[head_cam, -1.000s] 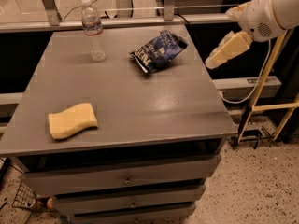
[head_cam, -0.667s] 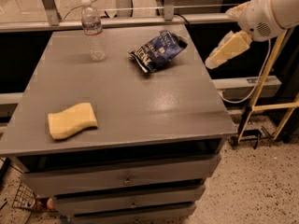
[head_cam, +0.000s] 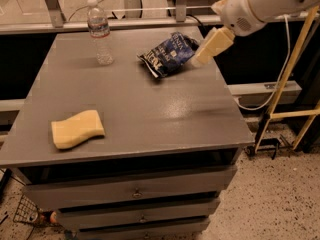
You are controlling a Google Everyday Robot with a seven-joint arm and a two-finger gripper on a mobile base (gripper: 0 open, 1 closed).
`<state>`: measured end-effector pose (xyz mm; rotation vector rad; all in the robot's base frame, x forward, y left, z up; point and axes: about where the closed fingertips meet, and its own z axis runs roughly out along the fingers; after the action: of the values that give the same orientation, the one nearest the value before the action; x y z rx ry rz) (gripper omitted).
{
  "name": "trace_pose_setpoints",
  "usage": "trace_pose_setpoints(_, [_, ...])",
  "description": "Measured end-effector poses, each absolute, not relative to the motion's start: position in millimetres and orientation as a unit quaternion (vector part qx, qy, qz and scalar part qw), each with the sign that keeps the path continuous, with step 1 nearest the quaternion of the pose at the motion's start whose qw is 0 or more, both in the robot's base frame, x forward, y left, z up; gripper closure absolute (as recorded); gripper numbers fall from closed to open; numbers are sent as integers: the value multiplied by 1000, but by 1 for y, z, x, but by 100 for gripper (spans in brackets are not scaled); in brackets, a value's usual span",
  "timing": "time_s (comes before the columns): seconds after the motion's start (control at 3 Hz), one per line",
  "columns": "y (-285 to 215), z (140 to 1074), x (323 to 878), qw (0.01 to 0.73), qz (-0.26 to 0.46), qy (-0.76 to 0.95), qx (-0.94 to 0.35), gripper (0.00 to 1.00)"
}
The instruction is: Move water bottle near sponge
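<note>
Pincer (head_cam: 201, 58), clenched or released I cannot tell, hangs beside the snack bag (head_cam: 169, 54) at the counter's (head_cam: 150, 119) far right edge, probably bound for that bag; the water bottle (head_cam: 99, 31) stands upright at far left, well apart from the sponge (head_cam: 77, 129) near the front.

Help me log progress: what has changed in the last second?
The gripper has swung in from beyond the table edge toward the snack bag and now hovers beside it. Nothing was grasped. The water bottle, sponge and bag stayed put.
</note>
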<state>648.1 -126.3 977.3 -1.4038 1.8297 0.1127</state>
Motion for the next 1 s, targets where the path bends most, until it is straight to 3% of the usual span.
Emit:
trace_pose_setpoints(0.33, [-66, 964, 679, 415, 56, 713, -563, 0])
trace_pose_setpoints(1.0, [-14, 952, 723, 459, 126, 694, -541, 0])
